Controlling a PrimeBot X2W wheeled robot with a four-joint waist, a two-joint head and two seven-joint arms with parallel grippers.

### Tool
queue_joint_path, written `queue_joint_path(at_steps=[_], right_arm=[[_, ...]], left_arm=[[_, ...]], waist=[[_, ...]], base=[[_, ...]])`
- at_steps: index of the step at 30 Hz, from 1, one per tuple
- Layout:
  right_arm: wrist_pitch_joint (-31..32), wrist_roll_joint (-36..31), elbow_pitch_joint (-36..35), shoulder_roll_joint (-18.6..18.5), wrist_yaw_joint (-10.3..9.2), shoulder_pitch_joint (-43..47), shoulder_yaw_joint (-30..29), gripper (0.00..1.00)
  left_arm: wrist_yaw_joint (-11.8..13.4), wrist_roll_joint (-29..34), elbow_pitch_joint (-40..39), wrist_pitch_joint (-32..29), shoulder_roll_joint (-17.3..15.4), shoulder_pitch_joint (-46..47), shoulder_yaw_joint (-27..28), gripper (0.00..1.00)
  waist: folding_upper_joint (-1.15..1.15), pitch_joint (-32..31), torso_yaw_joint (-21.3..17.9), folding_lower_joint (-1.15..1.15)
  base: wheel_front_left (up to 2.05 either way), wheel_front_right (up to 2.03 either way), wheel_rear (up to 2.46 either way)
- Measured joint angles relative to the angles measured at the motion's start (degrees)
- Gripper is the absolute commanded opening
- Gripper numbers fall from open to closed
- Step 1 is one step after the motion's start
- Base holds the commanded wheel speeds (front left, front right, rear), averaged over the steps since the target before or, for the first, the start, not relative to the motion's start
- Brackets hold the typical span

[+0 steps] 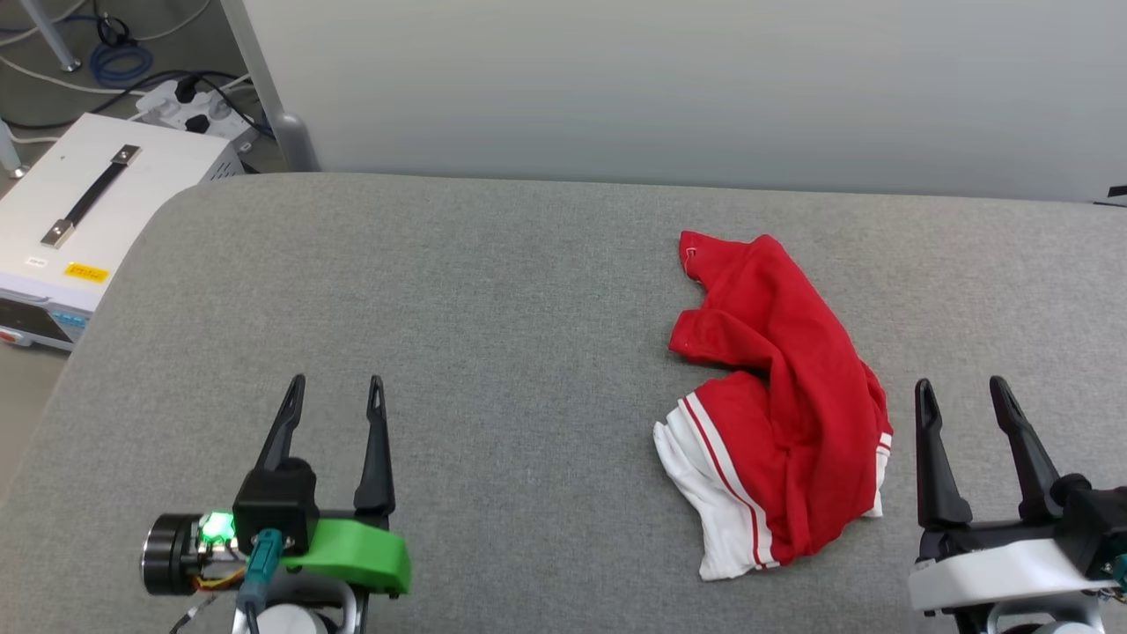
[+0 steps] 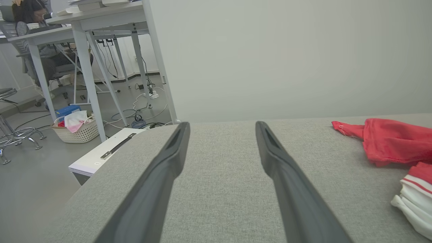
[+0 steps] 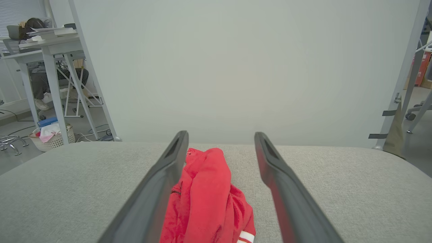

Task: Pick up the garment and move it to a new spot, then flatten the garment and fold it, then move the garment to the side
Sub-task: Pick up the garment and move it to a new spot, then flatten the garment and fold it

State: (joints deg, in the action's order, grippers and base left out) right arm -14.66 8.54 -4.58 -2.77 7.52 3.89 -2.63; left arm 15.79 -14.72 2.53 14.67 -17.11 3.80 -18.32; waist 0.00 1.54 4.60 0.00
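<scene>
The garment [image 1: 779, 401] lies crumpled on the grey table [image 1: 493, 291], right of centre: red cloth with white, red-striped sleeve ends toward the near side. Its lettering is hidden in the folds. My left gripper [image 1: 336, 384] stands open at the lower left, well apart from the garment, nothing between its fingers. My right gripper [image 1: 961, 386] stands open at the lower right, just right of the garment's near end. In the left wrist view the garment [image 2: 395, 143] lies at the far right. In the right wrist view the garment [image 3: 206, 199] shows between and ahead of the open fingers.
A white box with a black handle [image 1: 84, 216] sits on the floor off the table's left edge, with cables and a power strip [image 1: 189, 106] behind it. A pale wall panel [image 1: 669, 88] rises behind the table. A person sits at a desk [image 2: 30, 20] far left.
</scene>
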Motion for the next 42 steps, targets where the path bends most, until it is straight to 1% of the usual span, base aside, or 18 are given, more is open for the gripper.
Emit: queue_joint_path(at_steps=[8,15,16,19,20,31,35,38,42], right_arm=[[0.0,-0.2,0.6,0.0,0.0,2.63,0.59,1.0],[0.0,-0.19,0.73,0.0,0.0,4.09,0.78,1.0],[0.0,-0.19,0.9,0.0,0.0,4.55,0.89,1.0],[0.0,-0.16,1.09,0.0,0.0,4.67,0.88,1.0],[0.0,-0.15,1.18,0.0,0.0,4.93,0.91,1.0],[0.0,-0.14,1.31,0.0,0.0,5.0,0.9,1.0],[0.0,-0.04,1.26,-0.01,0.0,5.0,0.73,1.0],[0.0,-0.04,1.13,0.0,0.0,4.9,0.6,1.0],[0.0,-0.04,0.97,0.0,0.0,4.07,0.51,1.0]], left_arm=[[-3.54,4.7,-1.09,0.0,3.68,-5.91,6.62,1.0],[-6.64,7.2,-1.25,0.0,6.44,-8.88,9.88,1.0],[-7.56,8.03,-1.19,0.0,7.4,-9.7,11.27,1.0],[-8.33,8.91,-1.15,0.0,8.31,-10.3,12.16,1.0],[-9.03,9.7,-1.07,0.0,8.94,-10.87,13.07,1.0],[-11.78,11.56,-0.07,0.0,10.07,-10.93,14.3,1.0],[-14.1,12.62,-0.02,0.0,9.94,-9.03,13.08,1.0],[-16.25,13.37,-0.93,0.0,9.5,-4.77,11.67,1.0],[-20.3,13.58,-1.59,0.0,8.59,2.83,8.6,1.0]], waist=[[0.0,-2.09,-0.36,0.0],[0.0,-3.39,-0.51,0.0],[0.0,-3.71,-0.54,0.0],[0.0,-3.93,-0.59,0.0],[0.0,-4.15,-0.6,0.0],[0.0,-3.84,-0.8,0.0],[0.0,-3.44,-0.7,0.0],[0.0,-2.82,-0.53,0.0],[0.0,-1.59,-0.26,0.0]], base=[[0.0,0.0,0.0],[0.0,0.0,0.0],[0.0,0.0,0.0],[0.0,0.0,0.0],[0.0,0.0,0.0],[0.0,0.0,0.0],[0.0,0.0,0.0],[0.0,0.0,0.0],[0.0,0.0,0.0]])
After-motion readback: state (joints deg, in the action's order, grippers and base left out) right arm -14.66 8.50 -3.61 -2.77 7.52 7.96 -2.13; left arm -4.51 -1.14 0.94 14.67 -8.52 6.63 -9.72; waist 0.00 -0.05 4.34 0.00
